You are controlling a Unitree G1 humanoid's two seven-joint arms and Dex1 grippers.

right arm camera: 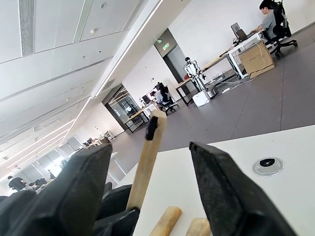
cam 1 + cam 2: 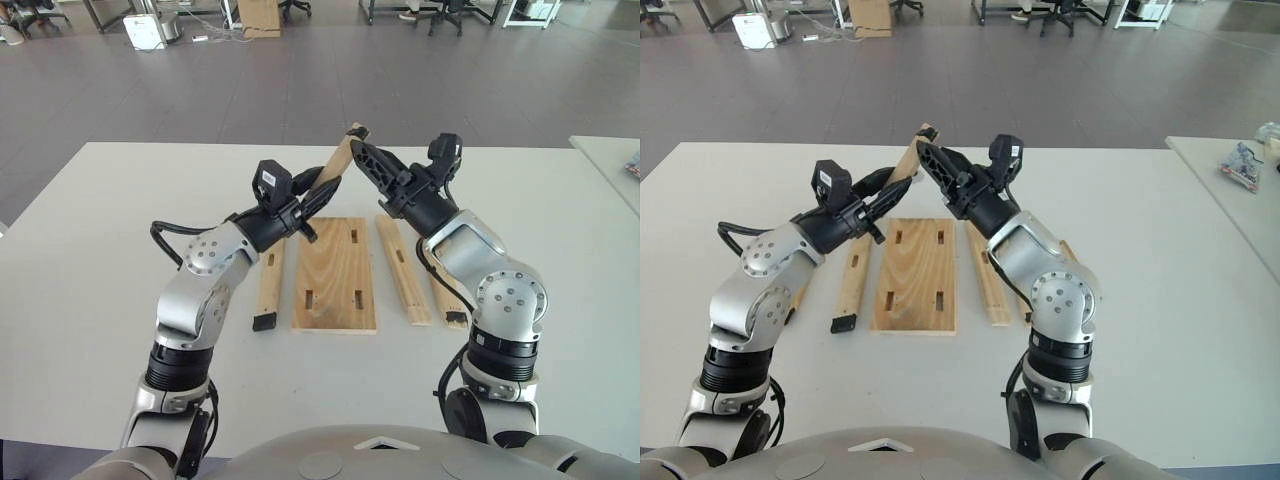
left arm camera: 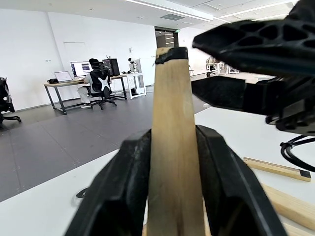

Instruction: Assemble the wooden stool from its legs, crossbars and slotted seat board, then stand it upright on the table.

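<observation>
Left gripper [image 2: 300, 213] clamps the leg [image 2: 336, 165], tilted toward 1 o'clock; right gripper [image 2: 360, 152] is part open just beside its tip. We fear an off-centre closure levering it loose.

Both arms [image 2: 200, 270] have silver rounded joints dotted with small screws, looping black cables [image 2: 165, 232] and black latticed fingers [image 3: 256, 39].

A white table [image 2: 100, 250] carries the slotted seat board [image 2: 335, 275] between loose wooden legs [image 2: 402, 268].
</observation>
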